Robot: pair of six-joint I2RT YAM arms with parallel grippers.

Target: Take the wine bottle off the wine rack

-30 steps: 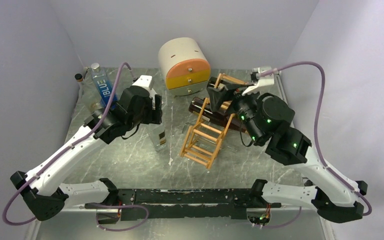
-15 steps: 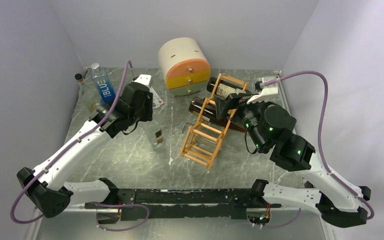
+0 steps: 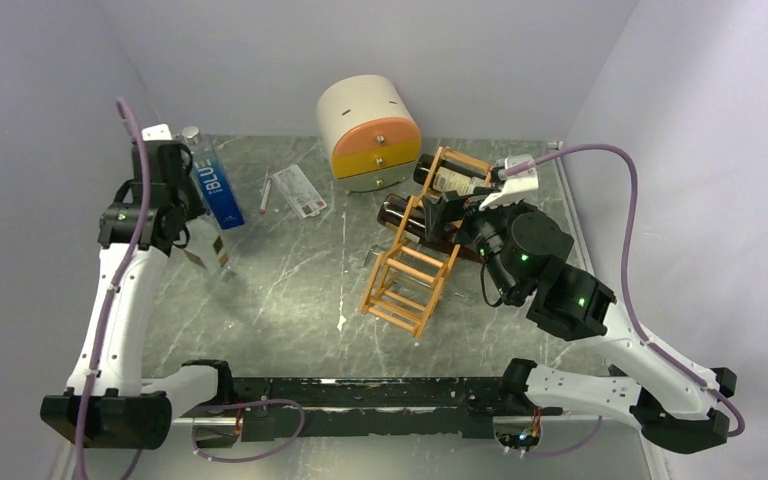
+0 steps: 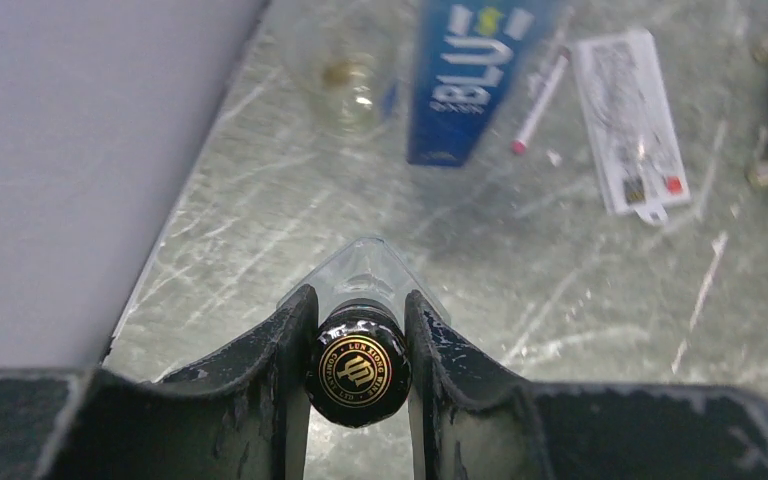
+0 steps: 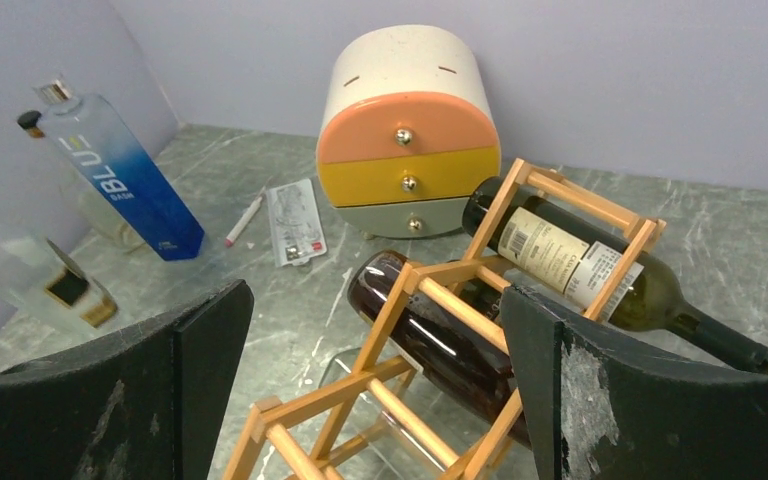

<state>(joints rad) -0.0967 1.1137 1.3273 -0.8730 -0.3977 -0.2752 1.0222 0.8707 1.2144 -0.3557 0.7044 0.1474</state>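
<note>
Your wine rack [image 3: 410, 265] carries three bottles: the labelled wine bottle [image 5: 560, 250] lies across its top tier, a dark bottle [image 5: 430, 335] sits one tier below, and a clear glass one lies below that. Your right gripper [image 5: 375, 300] faces the rack's upper end from close by, jaws spread wide, holding nothing. Well left of the rack, your left gripper [image 4: 360, 300] pinches a clear bottle [image 4: 365, 265] by its black cap [image 4: 360, 370].
</note>
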